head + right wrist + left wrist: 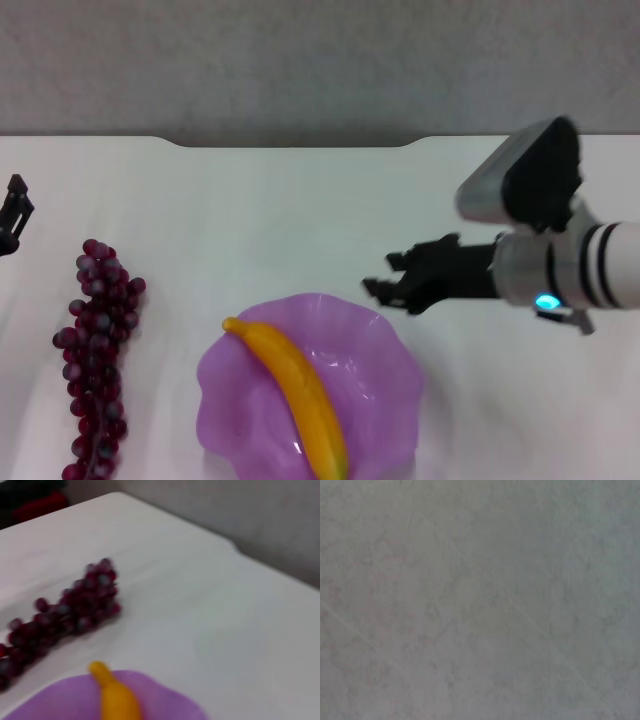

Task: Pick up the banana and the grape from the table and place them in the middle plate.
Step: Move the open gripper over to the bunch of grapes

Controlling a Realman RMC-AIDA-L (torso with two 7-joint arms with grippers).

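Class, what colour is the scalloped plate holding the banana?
Translucent light purple plate; best in the head view.

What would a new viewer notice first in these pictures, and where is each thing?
The yellow banana catches the eye first: it lies slanted inside the purple plate at the near middle of the white table. To the plate's left, the dark red grape bunch lies on the table, outside the plate. The right gripper hangs open just beyond the plate's far right rim, holding nothing, while the left gripper sits at the left edge.
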